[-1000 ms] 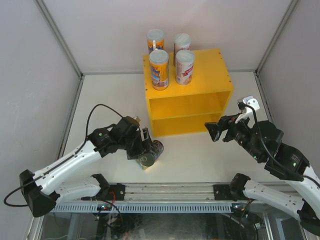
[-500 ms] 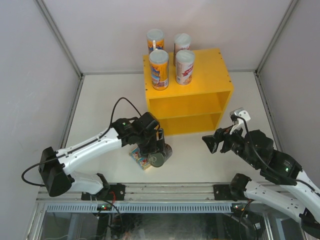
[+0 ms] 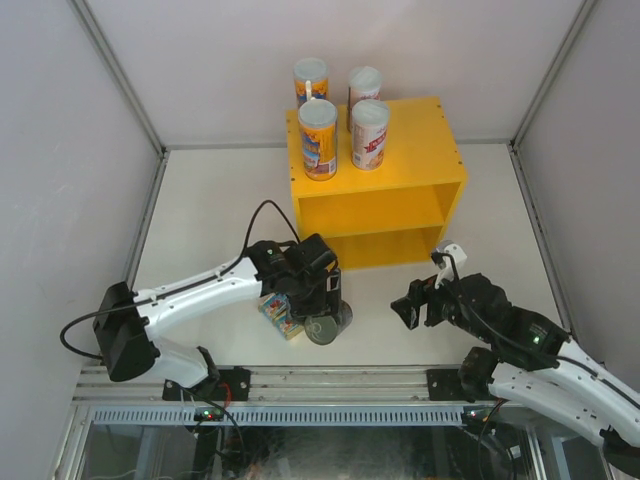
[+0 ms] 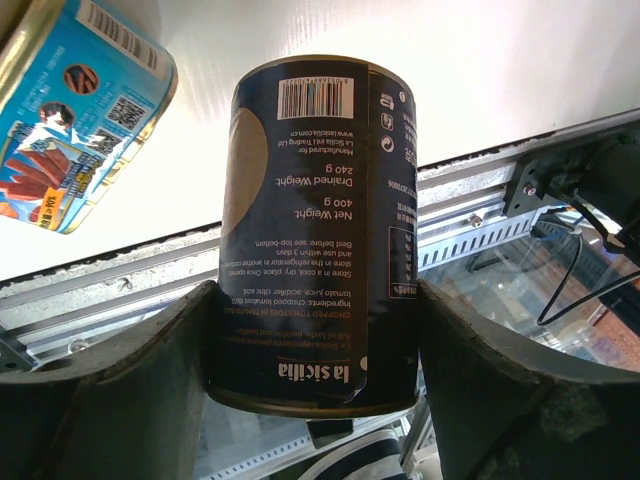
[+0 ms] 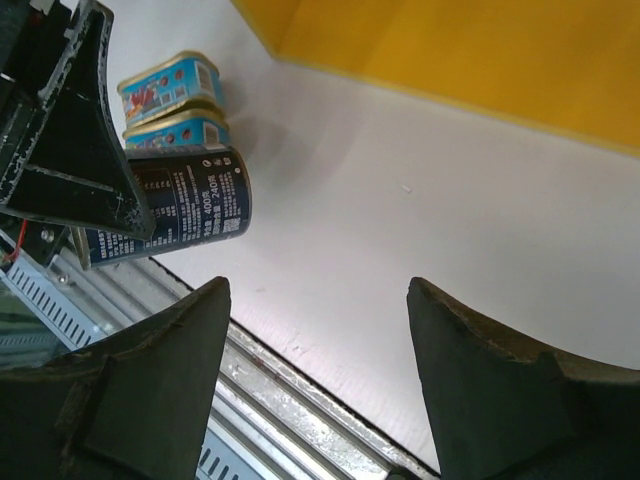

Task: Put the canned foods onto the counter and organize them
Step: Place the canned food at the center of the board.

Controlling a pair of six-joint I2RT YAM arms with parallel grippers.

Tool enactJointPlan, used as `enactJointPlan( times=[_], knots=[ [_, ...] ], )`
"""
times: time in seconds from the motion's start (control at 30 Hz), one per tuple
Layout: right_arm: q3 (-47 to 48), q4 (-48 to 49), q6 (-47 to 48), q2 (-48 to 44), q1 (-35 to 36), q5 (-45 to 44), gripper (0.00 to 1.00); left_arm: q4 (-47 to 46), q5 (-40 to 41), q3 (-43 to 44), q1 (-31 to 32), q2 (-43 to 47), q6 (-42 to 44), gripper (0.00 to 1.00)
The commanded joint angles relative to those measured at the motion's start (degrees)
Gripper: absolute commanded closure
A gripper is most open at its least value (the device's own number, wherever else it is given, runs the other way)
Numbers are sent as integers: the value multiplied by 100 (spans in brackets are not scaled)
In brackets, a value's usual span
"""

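Observation:
My left gripper (image 3: 326, 318) is shut on the dark-labelled steel can (image 3: 324, 327), near the table's front edge. In the left wrist view the can (image 4: 315, 230) fills the gap between both fingers (image 4: 120, 390). Two flat blue-labelled tins (image 3: 281, 313) lie side by side just left of it; one shows in the left wrist view (image 4: 80, 110). My right gripper (image 3: 408, 306) is open and empty, right of the can and in front of the yellow counter (image 3: 400, 195). Two orange-blue tubes (image 3: 318, 140) and two white-pink tubes (image 3: 369, 133) stand around the counter's top back left. The right wrist view shows the can (image 5: 170, 215), both tins (image 5: 170, 85) and the counter (image 5: 450, 50).
The metal rail (image 3: 330, 380) runs along the near edge, just beyond the can. Grey walls (image 3: 70, 150) close in the table on the left, right and back. The counter's two open shelves (image 3: 375, 212) face the arms.
My left gripper has carried the can to the right and nearer the front edge, past the tins. My right gripper has moved left and nearer the front edge, still open.

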State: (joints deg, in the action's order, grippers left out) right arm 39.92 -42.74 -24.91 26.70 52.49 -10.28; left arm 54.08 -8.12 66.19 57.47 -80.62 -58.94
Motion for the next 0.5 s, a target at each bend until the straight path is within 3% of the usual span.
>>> enactJointPlan(
  times=[0.0, 0.47],
  knots=[
    [-211, 594, -302, 15, 133, 277, 30, -407, -157, 385, 142, -9, -267, 100],
    [-972, 1594, -824, 516, 623, 576, 30, -343, -203, 584, 271, -579, -297, 100]
  ],
)
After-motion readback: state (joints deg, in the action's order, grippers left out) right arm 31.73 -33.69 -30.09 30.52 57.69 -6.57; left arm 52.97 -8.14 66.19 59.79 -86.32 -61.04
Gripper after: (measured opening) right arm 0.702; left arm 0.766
